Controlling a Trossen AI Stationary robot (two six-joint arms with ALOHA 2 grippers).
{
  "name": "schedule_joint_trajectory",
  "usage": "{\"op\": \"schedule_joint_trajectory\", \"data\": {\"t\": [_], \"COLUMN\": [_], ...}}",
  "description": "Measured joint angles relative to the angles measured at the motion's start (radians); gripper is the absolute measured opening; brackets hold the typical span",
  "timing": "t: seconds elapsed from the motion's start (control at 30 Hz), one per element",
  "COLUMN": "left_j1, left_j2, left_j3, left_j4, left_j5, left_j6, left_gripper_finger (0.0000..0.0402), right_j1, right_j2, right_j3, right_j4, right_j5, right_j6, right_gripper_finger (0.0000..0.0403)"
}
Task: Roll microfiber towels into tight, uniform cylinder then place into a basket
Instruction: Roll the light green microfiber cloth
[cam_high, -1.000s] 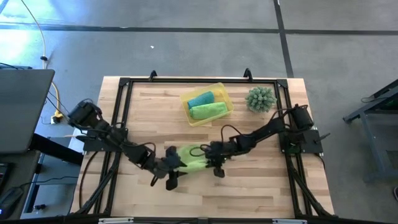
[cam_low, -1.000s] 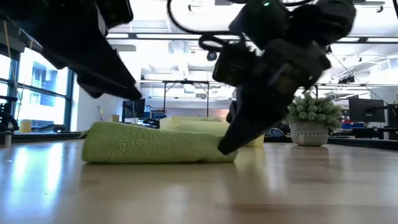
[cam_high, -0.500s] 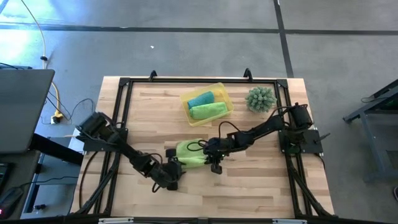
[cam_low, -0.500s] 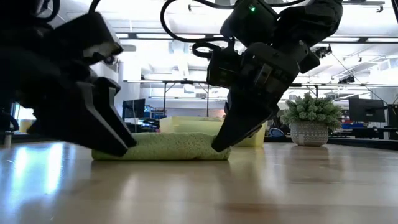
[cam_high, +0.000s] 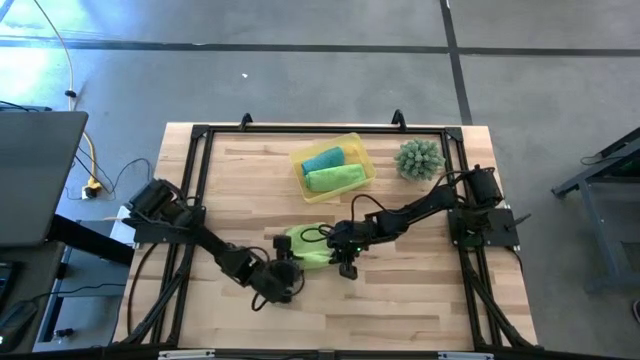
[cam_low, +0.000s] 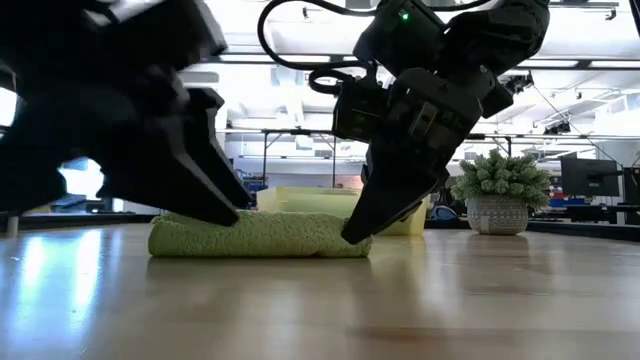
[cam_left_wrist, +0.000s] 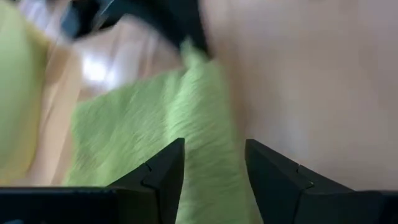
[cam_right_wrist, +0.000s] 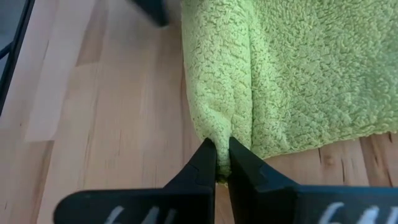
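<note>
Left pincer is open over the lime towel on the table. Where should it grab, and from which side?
Judging by the pose, take the rolled long edge of the lime towel at the end opposite the right pincer, which is shut on that same fold. The left pincer already straddles that edge from above; come straight down so both ends are held evenly.

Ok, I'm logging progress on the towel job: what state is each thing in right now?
Lime-green towel on the table: partly rolled, not in the basket.
Yellow basket: holds a rolled teal towel and a rolled lime-green towel.
Right end effector: shut on the towel's fold.
Left end effector: open, at the towel's edge.
</note>
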Motion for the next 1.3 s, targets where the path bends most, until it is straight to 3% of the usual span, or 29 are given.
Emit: {"op": "schedule_joint_trajectory", "data": {"t": [0.1, 0.3, 0.53, 0.77, 1.0, 1.07, 1.17, 1.3], "left_j1": [0.027, 0.050, 0.027, 0.025, 0.029, 0.038, 0.056, 0.069], "left_j2": [0.000, -0.006, -0.004, -0.005, -0.009, -0.010, -0.012, -0.013], "left_j3": [0.001, 0.005, 0.004, -0.011, -0.049, -0.052, -0.053, -0.055], "left_j4": [-0.100, -0.159, -0.160, -0.166, -0.132, -0.127, -0.120, -0.107], "left_j5": [0.023, 0.235, 0.250, 0.245, 0.272, 0.281, 0.301, 0.309], "left_j6": [-0.086, -0.271, -0.370, -0.325, -0.315, -0.316, -0.315, -0.308], "left_gripper_finger": [0.0159, 0.0159, 0.0136, 0.0021, 0.0019, 0.0016, 0.0015, 0.0015], "right_j1": [0.000, 0.000, -0.006, -0.003, 0.025, 0.064, 0.127, 0.181], "right_j2": [0.000, 0.000, -0.001, -0.032, -0.093, -0.091, -0.075, -0.041], "right_j3": [0.000, 0.001, 0.003, 0.026, 0.077, 0.077, 0.076, 0.074], "right_j4": [-0.001, -0.003, 0.006, -0.064, -0.204, -0.173, -0.113, -0.048], "right_j5": [0.000, 0.001, -0.002, 0.002, 0.013, 0.056, 0.209, 0.346], "right_j6": [0.000, -0.001, -0.021, -0.237, -0.478, -0.582, -0.720, -0.787], "right_gripper_finger": [0.0001, 0.0001, 0.0002, 0.0076, 0.0128, 0.0129, 0.0129, 0.0130]}}
